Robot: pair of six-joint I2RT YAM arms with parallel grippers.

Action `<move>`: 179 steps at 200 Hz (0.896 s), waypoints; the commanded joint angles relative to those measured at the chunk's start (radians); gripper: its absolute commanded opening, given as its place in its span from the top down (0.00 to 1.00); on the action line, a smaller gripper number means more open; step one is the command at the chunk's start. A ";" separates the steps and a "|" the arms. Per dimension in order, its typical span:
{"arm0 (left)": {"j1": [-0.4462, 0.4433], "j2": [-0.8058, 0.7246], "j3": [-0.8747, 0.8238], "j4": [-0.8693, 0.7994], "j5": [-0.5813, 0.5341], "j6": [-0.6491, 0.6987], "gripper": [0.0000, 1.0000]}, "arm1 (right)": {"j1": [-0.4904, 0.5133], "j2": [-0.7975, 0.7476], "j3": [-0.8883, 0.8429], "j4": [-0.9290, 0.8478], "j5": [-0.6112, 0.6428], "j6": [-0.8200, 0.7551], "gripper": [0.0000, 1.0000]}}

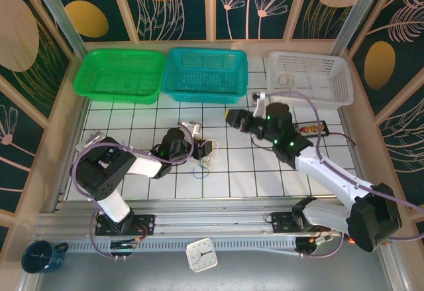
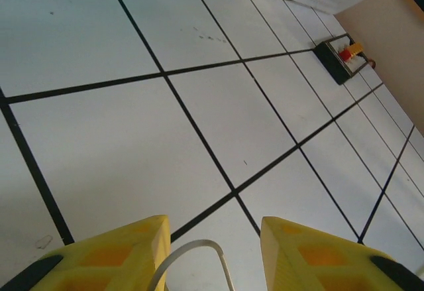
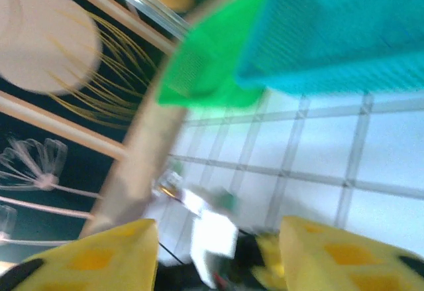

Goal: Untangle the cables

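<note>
The green basket [image 1: 119,75] stands just left of the teal basket [image 1: 205,73]. Nearer the arms than the teal basket, the left gripper [image 1: 204,149] sits low over the tabletop [image 1: 265,172]. Its yellow fingers [image 2: 126,251] are parted, and a pale loop of the cables [image 1: 203,166] rises between them unpinched. The other tan and bluish loops lie on the tiles beneath it. Off the teal basket's near right corner hangs the right gripper [image 1: 233,117], fingers apart, its own view blurred. The white basket [image 1: 311,75] stands right of the teal basket.

Three baskets [image 1: 119,75] [image 1: 205,72] [image 1: 318,72], two tools [image 1: 209,148] [image 1: 233,117], one clock [image 1: 201,254], one mug [image 1: 41,256], perhaps three cables [image 1: 204,165]
</note>
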 commanded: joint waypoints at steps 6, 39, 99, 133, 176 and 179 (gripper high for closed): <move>-0.005 -0.025 0.034 -0.034 -0.042 -0.028 0.60 | 0.032 -0.094 -0.115 0.096 0.068 0.092 0.31; -0.005 -0.036 0.062 -0.049 -0.046 -0.038 0.59 | 0.098 -0.108 -0.220 0.163 0.118 0.160 0.23; -0.005 -0.063 0.098 -0.082 -0.025 -0.033 0.58 | 0.144 -0.026 -0.212 0.059 0.185 -0.103 0.24; -0.005 -0.068 0.102 -0.086 -0.018 -0.031 0.58 | 0.147 0.026 -0.188 0.069 0.128 -0.186 0.24; -0.004 -0.068 0.106 -0.089 -0.012 -0.032 0.58 | 0.158 0.138 -0.144 0.091 0.082 -0.229 0.26; -0.004 -0.068 0.108 -0.090 -0.011 -0.031 0.58 | 0.157 0.147 -0.142 0.093 0.080 -0.231 0.26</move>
